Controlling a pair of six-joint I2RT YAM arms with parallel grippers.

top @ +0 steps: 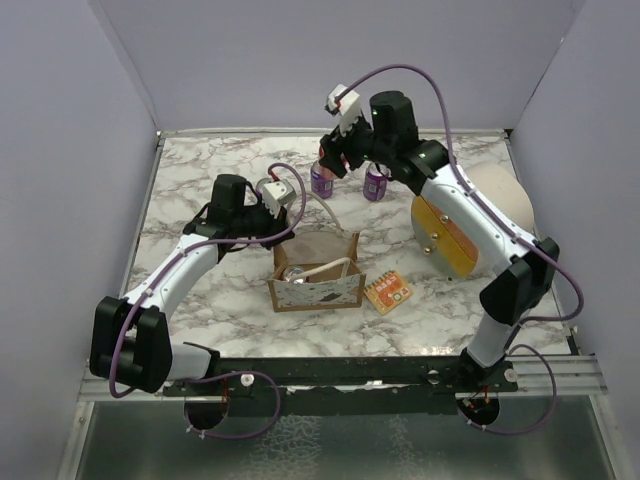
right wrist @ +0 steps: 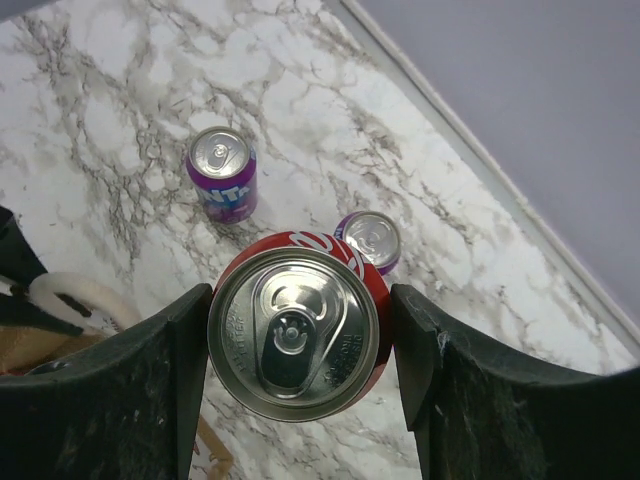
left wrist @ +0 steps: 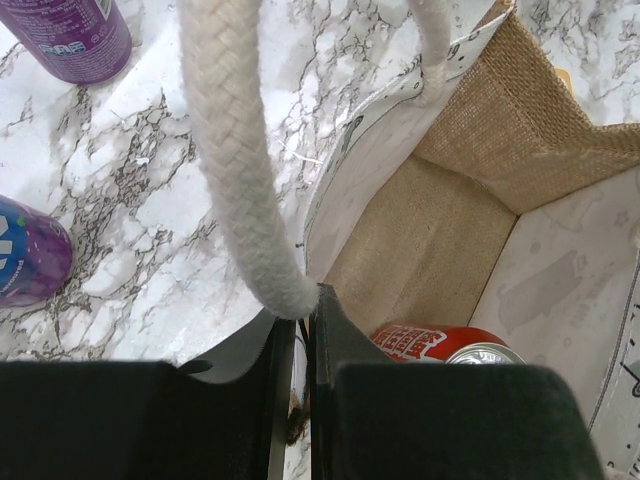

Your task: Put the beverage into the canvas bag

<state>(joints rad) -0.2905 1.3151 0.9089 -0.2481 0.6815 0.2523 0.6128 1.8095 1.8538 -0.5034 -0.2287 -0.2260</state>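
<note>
Table [top: 200, 290]: white marble, grey veins.

Bag [top: 316, 291]: tan fabric, boxy, upright near the table's middle, mouth open. Pale patterned panel on the near side; burlap lining shows in the left wrist view.

Handle [left wrist: 232, 150]: white braided rope, drawn up and away from the bag's far wall.

Left gripper [left wrist: 303, 315]: jaws closed on the bag's far rim, pinching its fabric between the two fingers, beside the rope's end.

Right gripper [top: 336, 158]: raised over the far part of the table, beyond the bag. Fingers clamped on either side of the red can.

Red can [right wrist: 295, 340]: the beverage. Held upright with its silver top toward the wrist camera, in the air, outside the bag and off its far side.

Second can [left wrist: 440, 345]: red, silver-topped, standing upright on the bag's floor.

Purple cans: three, upright on the far table, one [top: 322, 181] close under the right gripper, another just to its right, the third behind the left gripper.

Packet [top: 388, 292]: small, orange, flat on the table just right of the bag.

Disc [top: 468, 232]: large, round, tan and orange, at the right edge, partly under the right arm; kind unclear.
</note>
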